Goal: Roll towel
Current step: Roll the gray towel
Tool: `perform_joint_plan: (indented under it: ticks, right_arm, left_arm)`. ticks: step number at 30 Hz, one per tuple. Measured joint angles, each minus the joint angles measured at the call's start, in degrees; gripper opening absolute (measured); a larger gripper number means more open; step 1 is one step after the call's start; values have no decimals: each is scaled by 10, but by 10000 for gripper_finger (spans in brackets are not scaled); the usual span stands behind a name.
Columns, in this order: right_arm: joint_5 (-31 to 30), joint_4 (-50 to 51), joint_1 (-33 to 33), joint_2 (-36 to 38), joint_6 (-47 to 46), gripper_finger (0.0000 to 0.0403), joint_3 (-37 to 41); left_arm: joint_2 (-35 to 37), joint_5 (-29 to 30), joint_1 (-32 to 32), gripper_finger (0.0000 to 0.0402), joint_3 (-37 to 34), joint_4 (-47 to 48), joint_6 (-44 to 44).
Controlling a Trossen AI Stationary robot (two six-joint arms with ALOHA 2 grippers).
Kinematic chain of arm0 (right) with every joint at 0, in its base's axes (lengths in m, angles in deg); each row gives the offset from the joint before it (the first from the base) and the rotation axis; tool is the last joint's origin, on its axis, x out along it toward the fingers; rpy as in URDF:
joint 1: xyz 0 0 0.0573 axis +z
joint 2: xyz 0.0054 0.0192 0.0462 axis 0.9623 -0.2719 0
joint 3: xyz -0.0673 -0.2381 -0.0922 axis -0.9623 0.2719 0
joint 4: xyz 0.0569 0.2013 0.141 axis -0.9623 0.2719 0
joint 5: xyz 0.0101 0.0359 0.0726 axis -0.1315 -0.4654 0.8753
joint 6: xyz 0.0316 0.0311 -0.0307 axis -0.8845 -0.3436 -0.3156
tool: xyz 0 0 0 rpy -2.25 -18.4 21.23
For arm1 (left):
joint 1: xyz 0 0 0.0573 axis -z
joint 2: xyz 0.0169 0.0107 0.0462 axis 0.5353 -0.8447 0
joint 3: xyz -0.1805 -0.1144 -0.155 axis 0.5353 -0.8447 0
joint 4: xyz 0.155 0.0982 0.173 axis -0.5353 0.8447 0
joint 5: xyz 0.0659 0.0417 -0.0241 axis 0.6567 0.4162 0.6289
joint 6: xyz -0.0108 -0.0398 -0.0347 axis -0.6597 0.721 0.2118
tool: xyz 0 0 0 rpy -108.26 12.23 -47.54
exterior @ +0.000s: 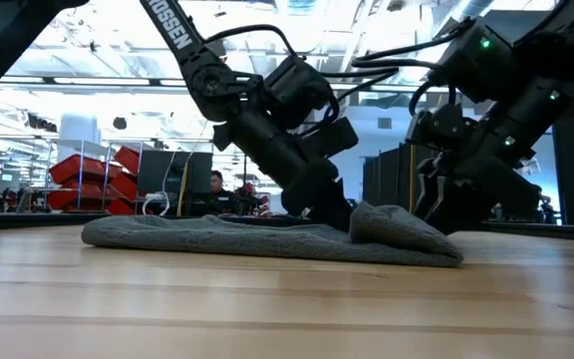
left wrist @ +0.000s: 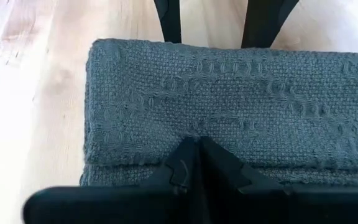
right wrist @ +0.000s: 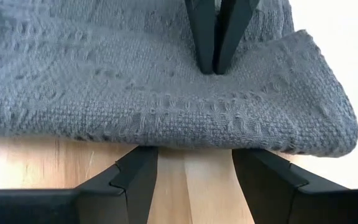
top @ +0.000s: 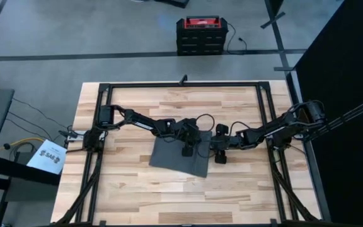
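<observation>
Item one, my left claw (top: 186, 150): reaching in from the desk's left edge, it sits over the middle of the towel (top: 172, 156), its fingers (left wrist: 194, 163) pressed together with their tips down on the cloth; whether any weave is caught between them I cannot tell. Item two, the towel: dark grey, woven, lying near the centre of the desk (top: 137, 189), flat across its left part and doubled over into a raised fold along its right edge, seen as a hump in the low view (exterior: 397, 231). Item three, my right claw (top: 220, 155): entering from the desk's right edge, it stands just beside that folded edge, its fingers (right wrist: 135, 180) spread wide apart, low at the wood, one to either side of a bare strip of desk, with the fold (right wrist: 166, 118) lying directly ahead of their tips and nothing held between them.
</observation>
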Motion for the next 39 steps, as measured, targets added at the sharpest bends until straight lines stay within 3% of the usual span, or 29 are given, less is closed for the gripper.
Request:
perform_joint_plan:
  ticks: [6, 9, 12, 21, 26, 28, 32, 39]
  right_arm:
    - [3, -7, -12, 0, 1, 193, 0]
    - [2, -8, -12, 0, 1, 193, 0]
    - [3, -7, -12, 0, 1, 193, 0]
    - [3, 0, -12, 0, -4, 193, -1]
    - [2, 5, -12, 1, -4, 193, -1]
    - [3, 4, -12, 1, -5, 193, -1]
    - [3, 3, -12, 1, -5, 193, -1]
    - [7, -12, -8, 0, -14, 193, -1]
  left_arm:
    - [-1, 16, 1, 18, -1, 6, 14]
    - [2, 19, 1, 40, -1, 8, 16]
    - [10, 25, 0, 80, 6, 23, 20]
    - [71, 30, 12, 220, 53, 187, 24]
    - [78, 29, 37, 269, 60, 228, 40]
    - [80, 40, 47, 278, 61, 221, 39]
    - [61, 114, 57, 281, 62, 208, 22]
    - [19, 114, 37, 281, 65, 179, 24]
